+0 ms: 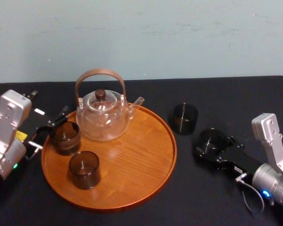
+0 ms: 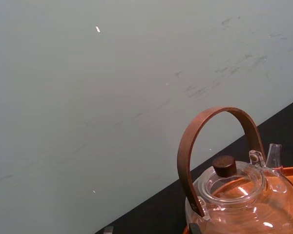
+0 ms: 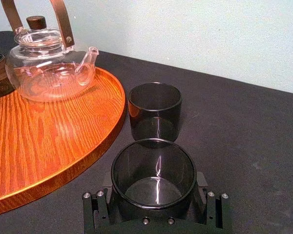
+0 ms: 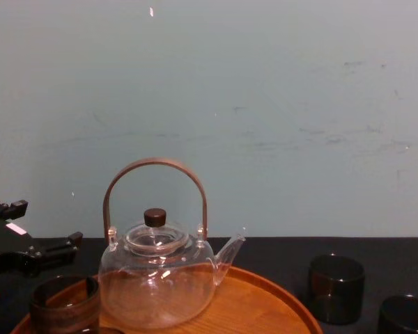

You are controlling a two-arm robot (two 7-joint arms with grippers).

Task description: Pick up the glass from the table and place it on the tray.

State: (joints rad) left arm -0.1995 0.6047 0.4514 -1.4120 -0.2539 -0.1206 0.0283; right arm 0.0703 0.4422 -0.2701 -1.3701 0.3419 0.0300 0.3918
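A dark smoked glass (image 1: 211, 140) stands on the black table (image 1: 188, 209) just right of the round wooden tray (image 1: 137, 155). My right gripper (image 1: 213, 145) is open around it, a finger on each side; the right wrist view shows the glass (image 3: 154, 173) seated between the fingers (image 3: 95, 207). A second dark glass (image 1: 185, 118) stands on the table just beyond it, near the tray's rim. Two more dark glasses (image 1: 64, 136) (image 1: 84, 169) stand on the tray's left part. My left gripper (image 1: 51, 127) is open at the tray's left edge, beside the rear one of those.
A clear glass teapot (image 1: 103, 117) with a brown hoop handle stands at the back of the tray, its spout pointing right. A pale wall runs behind the table. The tray's middle and right (image 3: 49, 131) are bare wood.
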